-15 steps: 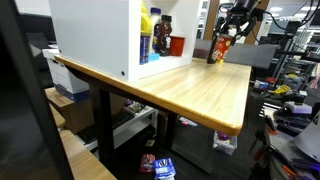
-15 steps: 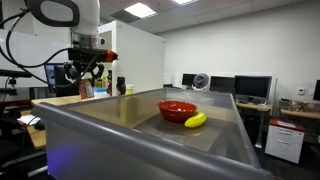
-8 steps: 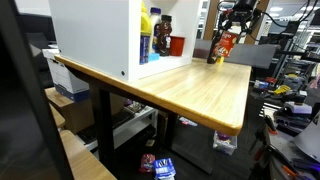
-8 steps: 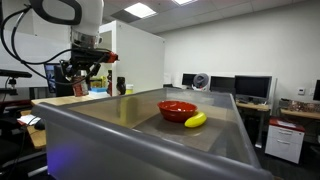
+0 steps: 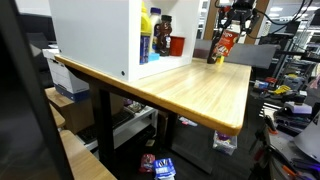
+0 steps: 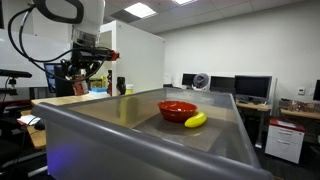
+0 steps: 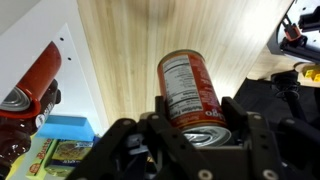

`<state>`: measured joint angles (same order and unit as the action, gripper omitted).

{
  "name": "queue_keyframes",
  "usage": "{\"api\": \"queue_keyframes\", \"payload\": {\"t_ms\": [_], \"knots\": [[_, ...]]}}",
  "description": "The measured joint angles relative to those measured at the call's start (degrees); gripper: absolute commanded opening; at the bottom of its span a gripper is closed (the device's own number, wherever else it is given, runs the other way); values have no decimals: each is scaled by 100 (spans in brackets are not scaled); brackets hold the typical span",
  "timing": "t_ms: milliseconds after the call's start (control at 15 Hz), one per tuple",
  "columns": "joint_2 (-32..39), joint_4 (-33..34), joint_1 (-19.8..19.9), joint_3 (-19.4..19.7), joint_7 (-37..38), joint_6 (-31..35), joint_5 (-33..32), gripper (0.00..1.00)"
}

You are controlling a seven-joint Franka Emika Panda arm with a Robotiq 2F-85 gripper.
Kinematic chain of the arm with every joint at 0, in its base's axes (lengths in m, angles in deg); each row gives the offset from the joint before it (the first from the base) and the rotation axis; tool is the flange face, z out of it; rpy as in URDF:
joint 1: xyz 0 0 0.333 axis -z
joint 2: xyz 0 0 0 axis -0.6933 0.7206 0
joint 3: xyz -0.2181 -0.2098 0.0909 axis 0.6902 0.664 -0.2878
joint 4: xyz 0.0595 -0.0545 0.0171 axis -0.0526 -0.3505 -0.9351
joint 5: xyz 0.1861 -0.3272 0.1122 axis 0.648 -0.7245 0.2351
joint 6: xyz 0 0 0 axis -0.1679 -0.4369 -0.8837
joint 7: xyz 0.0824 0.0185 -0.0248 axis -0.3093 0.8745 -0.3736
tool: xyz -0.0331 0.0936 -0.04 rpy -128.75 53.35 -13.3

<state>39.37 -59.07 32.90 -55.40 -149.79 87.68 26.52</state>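
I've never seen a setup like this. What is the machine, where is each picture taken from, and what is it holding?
It is a single robot arm ending in two fingers. Two pictures come from cameras standing in the room; the third looks down from the arm's wrist. The fingers are closed on a red can with a printed label, over a wooden table. A white cabinet holding bottles stands on that table. In an exterior view, a red bowl and a banana lie in a metal tray.

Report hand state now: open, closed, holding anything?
Hand: closed on the red-labelled can, gripped between both fingers.
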Motion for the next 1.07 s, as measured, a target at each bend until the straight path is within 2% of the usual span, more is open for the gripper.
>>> {"api": "queue_keyframes", "payload": {"t_ms": [333,1067], "knots": [[201,0,199,-559,-102,327,-283,34],[766,92,291,-765,-297,333,-339,34]]}}
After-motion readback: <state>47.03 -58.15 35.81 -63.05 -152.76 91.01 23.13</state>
